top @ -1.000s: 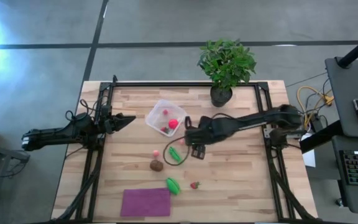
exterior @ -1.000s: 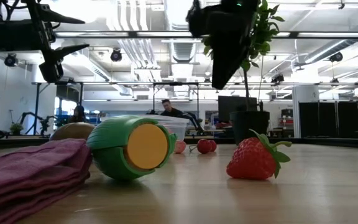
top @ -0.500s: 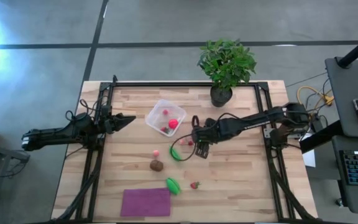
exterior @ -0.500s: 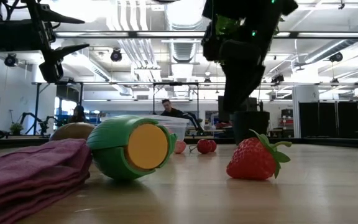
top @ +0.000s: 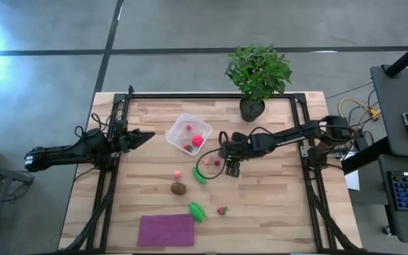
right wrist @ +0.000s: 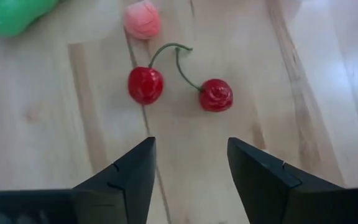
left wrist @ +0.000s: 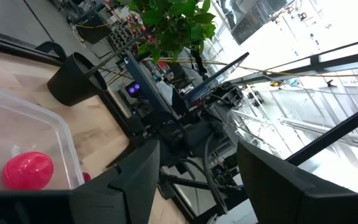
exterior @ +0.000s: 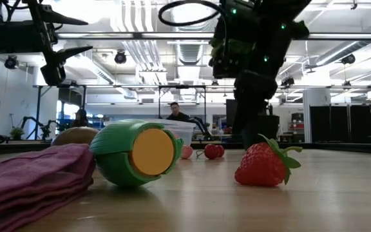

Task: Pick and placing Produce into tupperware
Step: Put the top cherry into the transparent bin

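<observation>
Between the spread fingers [right wrist: 124, 180] of the right gripper [top: 232, 167] we see bare table [right wrist: 241, 37], nothing pinched. Just ahead of the tips lies a pair of cherries [right wrist: 179, 87], two red balls joined by thin green stems, with a pink bit [right wrist: 143, 20] and the end of a green piece [right wrist: 11, 14] beyond them.

From above, the right gripper hangs over the middle of the table, the cherries [top: 213, 162] just beside it and the curved green piece [top: 200, 173] next to those. The tupperware [top: 188, 133] sits well apart toward the plant [top: 258, 71] and holds a red ball [top: 197, 140] plus small red bits. Still out: a brown oval [top: 178, 188], a second green piece [top: 197, 211], a strawberry [top: 222, 210], near the purple cloth [top: 166, 230].

Judgement: the cherries look light, hard and smooth, so likely to roll or squirt out. We would close across one ball, or across both, not on the stems.

Left gripper [top: 142, 137] waits at the table's left edge, fingers parted.
</observation>
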